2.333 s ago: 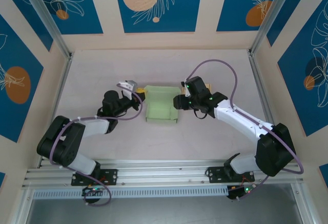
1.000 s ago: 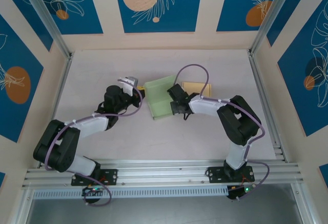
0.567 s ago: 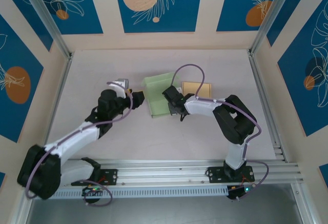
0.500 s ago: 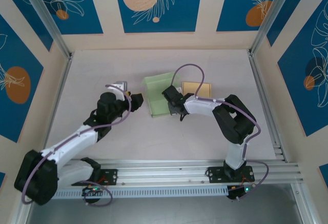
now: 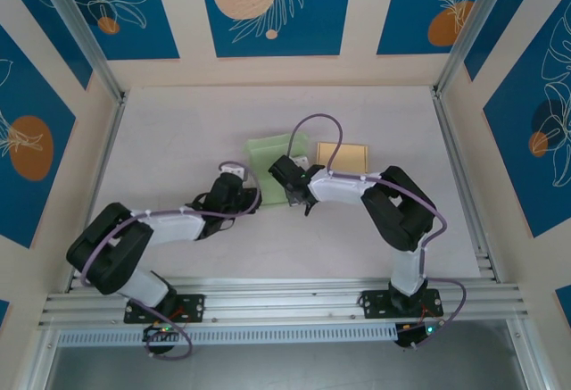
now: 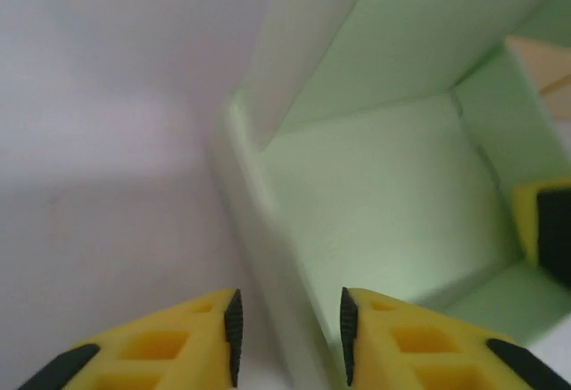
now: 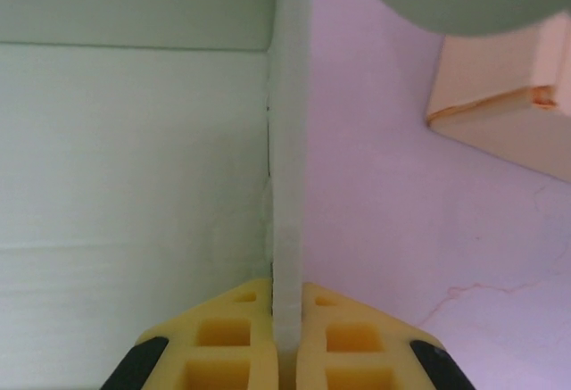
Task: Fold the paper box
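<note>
Box sits mid-frame on the counter. I see R gripper jaws clamped on one side wall, prob. to steady it. L gripper jaws straddle another wall, presumably to crease it; can't tell if they're pinching.

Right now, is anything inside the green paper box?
Just bare green floor in the light green paper box, plus one yellow fingertip of the right tool pinching its wall. The corner beneath that fingertip is hidden.
</note>
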Robot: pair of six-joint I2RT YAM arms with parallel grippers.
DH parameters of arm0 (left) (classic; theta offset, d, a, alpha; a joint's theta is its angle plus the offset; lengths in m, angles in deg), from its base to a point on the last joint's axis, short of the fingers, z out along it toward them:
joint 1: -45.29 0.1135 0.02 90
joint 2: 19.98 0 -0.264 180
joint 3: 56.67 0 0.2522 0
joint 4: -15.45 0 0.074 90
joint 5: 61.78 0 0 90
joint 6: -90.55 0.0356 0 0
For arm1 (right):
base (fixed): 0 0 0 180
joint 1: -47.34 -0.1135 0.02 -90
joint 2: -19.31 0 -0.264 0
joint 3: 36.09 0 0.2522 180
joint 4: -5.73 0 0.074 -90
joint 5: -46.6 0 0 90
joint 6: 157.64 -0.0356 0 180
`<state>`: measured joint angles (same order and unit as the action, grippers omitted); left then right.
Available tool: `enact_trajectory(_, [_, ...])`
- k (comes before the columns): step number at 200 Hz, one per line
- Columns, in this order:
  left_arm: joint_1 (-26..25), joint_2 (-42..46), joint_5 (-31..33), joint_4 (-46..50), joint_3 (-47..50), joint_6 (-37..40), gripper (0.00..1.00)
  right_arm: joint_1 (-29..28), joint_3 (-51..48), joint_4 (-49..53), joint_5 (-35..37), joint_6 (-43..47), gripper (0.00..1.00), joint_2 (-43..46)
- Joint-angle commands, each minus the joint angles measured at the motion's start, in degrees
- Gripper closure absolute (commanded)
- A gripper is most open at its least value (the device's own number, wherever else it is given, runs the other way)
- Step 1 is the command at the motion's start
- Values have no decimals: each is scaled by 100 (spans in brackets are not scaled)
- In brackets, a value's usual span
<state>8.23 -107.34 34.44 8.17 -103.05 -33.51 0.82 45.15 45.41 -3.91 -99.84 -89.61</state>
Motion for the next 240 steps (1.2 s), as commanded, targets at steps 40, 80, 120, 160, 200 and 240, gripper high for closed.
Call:
enact_trajectory(40, [-68, -639, 594, 98, -308, -97, 100, -454, 368, 906, -312, -562, 74, -416])
enact_trajectory(80, [-85, -437, 900, 660, -323, 109, 100, -337, 263, 892, -512, -489, 43, 421])
enact_trajectory(120, [-102, -310, 1026, 1036, -430, 231, 100, -78, -72, 458, -1072, -628, 40, 1263])
enact_trajectory(160, [-129, -247, 1040, 1157, -451, 312, 100, 146, -621, -76, -1348, -813, 42, 1709])
enact_trajectory(200, [-208, -298, 1114, 1251, -534, 413, 100, 624, -1073, -1006, -2563, -884, 51, 1752])
enact_trajectory(240, [-300, -452, 994, 1102, -649, 418, 100, 670, -1080, -1342, -2867, -865, 70, 1386])
